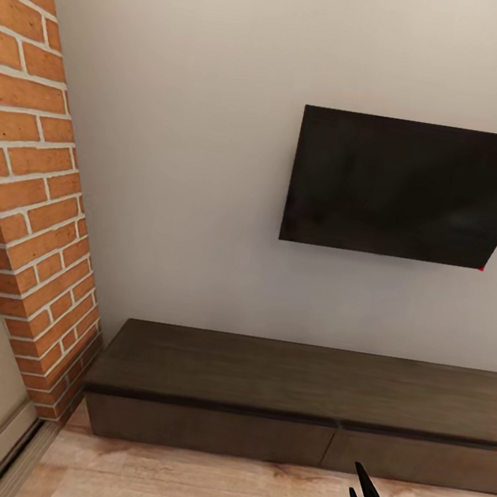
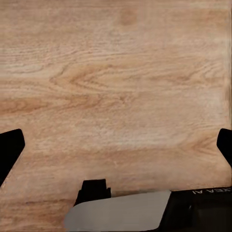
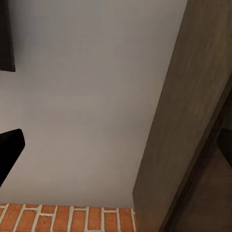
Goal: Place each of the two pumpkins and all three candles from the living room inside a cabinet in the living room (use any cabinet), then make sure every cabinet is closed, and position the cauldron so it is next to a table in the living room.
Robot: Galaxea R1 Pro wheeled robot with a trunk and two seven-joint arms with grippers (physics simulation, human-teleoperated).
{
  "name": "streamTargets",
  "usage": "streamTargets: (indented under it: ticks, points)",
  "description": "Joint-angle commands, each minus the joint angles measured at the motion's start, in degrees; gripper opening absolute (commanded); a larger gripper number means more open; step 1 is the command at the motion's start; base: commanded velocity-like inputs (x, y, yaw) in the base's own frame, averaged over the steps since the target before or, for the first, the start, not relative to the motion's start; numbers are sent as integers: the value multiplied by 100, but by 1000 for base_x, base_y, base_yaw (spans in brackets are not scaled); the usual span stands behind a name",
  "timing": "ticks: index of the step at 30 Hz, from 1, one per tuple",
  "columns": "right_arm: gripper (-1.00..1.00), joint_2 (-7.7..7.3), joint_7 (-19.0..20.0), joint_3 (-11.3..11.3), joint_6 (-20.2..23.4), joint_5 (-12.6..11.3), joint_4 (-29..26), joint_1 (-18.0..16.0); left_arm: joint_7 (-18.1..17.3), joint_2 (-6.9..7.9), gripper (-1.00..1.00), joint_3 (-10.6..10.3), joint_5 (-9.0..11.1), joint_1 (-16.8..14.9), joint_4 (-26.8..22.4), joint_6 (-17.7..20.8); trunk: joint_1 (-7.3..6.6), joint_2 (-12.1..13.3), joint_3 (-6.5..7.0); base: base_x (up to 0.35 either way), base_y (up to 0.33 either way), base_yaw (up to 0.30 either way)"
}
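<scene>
— What was in front of the robot just then?

— The cabinet, the long low one in dark brown wood. It ran along the foot of the pale wall, with its left end almost against the brick fireplace. The top was flat and bare, with a darker edge strip along the front. Under that I saw two plain drawer fronts, no handles, split by a thin seam right of the middle. Both sat flush, so they looked closed.

— And above it?

— The black TV hung on the wall, over the right part of the cabinet and well clear of its top.

— Where were the arms?

— The right gripper stood low over the light wood plank floor, just in front of the cabinet's right drawer, black fingers pointing up toward it. The jaws were released, parted in a narrow V, with nothing between them. From its wrist camera, the cabinet's wood ran close beside the wall, with a strip of brick at one edge and a corner of the TV at another.

— The left one?

— The left gripper faced bare floor planks. Its two dark fingertips sat far apart at the sides of that view, so those jaws were released too, grasping nothing.
</scene>
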Motion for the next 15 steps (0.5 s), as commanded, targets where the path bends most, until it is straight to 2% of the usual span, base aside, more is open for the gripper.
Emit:
streamTargets:
  ticks: [1,2,3,4,5,6,7,9,13,15]
  points:
    - [100,1,19,-1,59,-45,3,-4,-1,-4,100,-17,-2,27,-400,154,0,-3,-6,0,0,0]
    - [100,1,19,-1,59,-44,2,-4,-1,-6,100,-18,1,56,-637,285,0,-3,-6,0,0,0]
    - [100,2,19,2,56,-43,1,-5,-1,-5,100,-21,10,181,-1226,599,0,-3,-6,0,0,0]
    - [100,4,19,5,55,-43,1,-5,-1,-4,100,-23,14,278,-1559,769,0,-3,-6,0,0,0]
    - [100,7,19,9,53,-43,1,-5,-1,7,100,-26,21,516,-2247,1109,0,-3,-6,0,0,0]
    - [100,8,19,12,52,-42,1,-3,-1,14,100,-27,23,646,-2570,1268,0,-3,-6,0,0,0]
    - [100,9,19,17,49,-42,0,-4,0,23,100,-32,21,893,-3136,1524,0,-3,-6,0,0,0]
    - [100,6,19,21,45,-42,0,-4,1,27,100,-36,27,1173,-3693,1731,0,-3,-6,4,0,0]
    - [100,1,19,24,41,-42,0,-5,-17,23,100,-44,37,1461,-4233,1866,0,-3,-6,117,0,0]
    - [100,2,19,25,40,-42,0,-5,-34,19,100,-42,29,1515,-4314,1841,0,-3,-6,231,0,0]
